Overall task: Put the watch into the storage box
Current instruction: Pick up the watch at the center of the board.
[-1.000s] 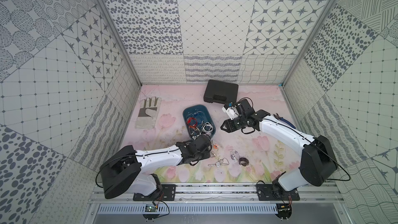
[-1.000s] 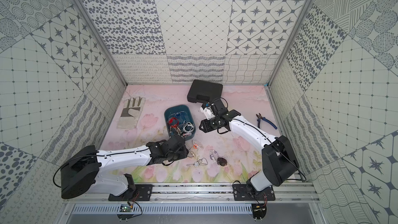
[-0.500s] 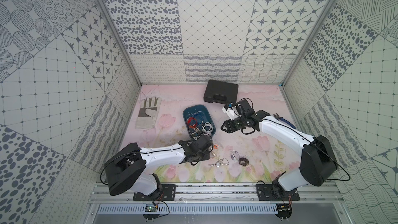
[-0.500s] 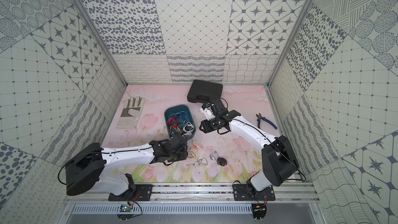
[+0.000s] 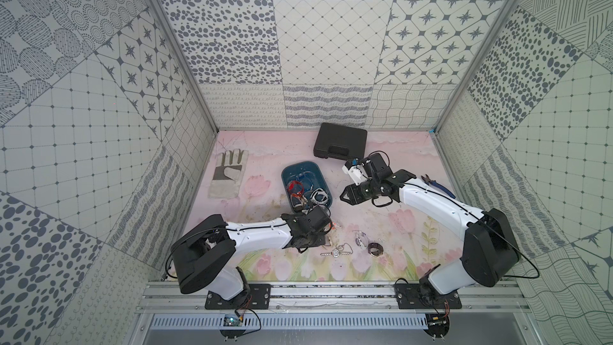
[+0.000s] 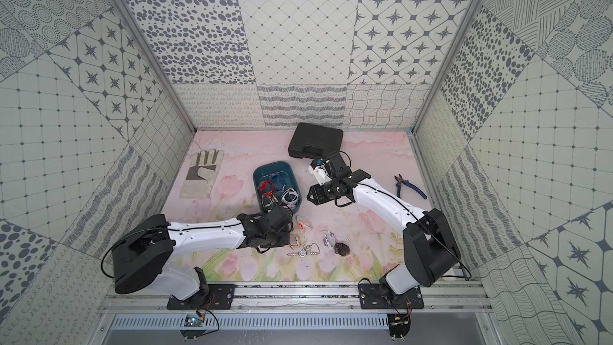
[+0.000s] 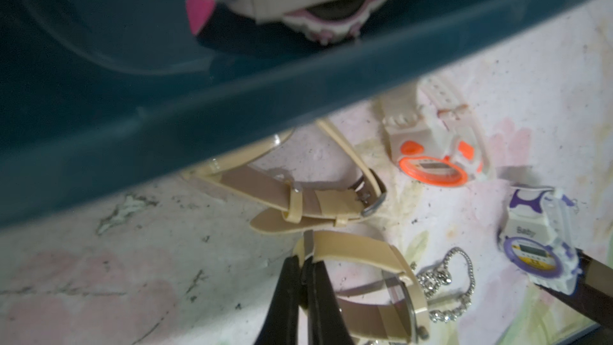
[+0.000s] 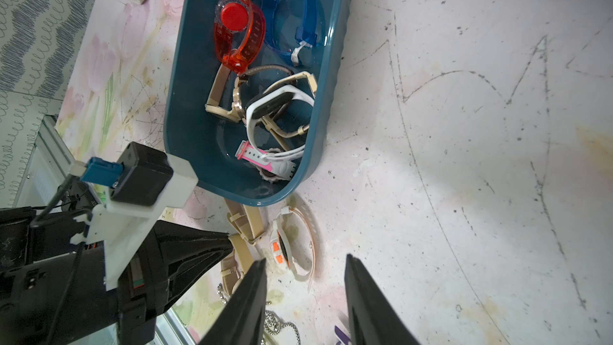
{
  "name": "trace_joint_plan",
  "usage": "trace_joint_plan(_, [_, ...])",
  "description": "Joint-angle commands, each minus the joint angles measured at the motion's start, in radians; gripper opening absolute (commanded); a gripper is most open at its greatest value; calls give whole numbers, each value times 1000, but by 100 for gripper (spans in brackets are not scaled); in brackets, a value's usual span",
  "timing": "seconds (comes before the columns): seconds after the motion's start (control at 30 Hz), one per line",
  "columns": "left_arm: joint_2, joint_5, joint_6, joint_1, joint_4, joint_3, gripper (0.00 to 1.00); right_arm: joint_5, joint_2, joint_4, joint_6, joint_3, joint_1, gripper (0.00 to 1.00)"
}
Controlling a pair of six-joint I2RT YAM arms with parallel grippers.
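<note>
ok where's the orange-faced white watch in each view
Top view: orange-faced white watch on the table, off the storage box's near end.
Top view: watch, same spot by the box.
Left wrist: watch on the table outside the box wall.
Right wrist: watch off the box's rounded end.
Shared landmark: storage box.

The box (image 5: pixel 306 168) is near the middle of the surface (image 5: pixel 272 147), with several watches (image 5: pixel 318 195) lying in it. The case (image 5: pixel 341 140) sits behind it at the back edge. The glove (image 5: pixel 228 175) lies toward the left edge and the pliers (image 5: pixel 437 186) by the right edge. Loose watches (image 5: pixel 336 253) lie before the box toward the front edge, among them a strap watch (image 7: pixel 358 253) just beside a chain watch (image 7: pixel 433 278).
</note>
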Motion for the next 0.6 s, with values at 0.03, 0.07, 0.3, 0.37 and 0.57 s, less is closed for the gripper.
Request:
trace_joint_plan(0.03, [-34,43,64,-3,-86,4,2,20,-18,29,-5,-8,-5,43])
trace_joint_plan(0.07, [-51,54,72,-3,-96,3,1,23,-19,29,-6,-6,-4,43])
trace_joint_plan(0.3, [-222,74,145,8,-289,51,0,44,-30,26,-1,1,-10,43])
trace_joint_plan(0.37, [-279,90,175,29,-345,84,0,41,-38,28,1,1,-16,43])
trace_joint_plan(0.57, [-342,156,326,229,-457,202,0,39,-54,31,1,-8,-38,43])
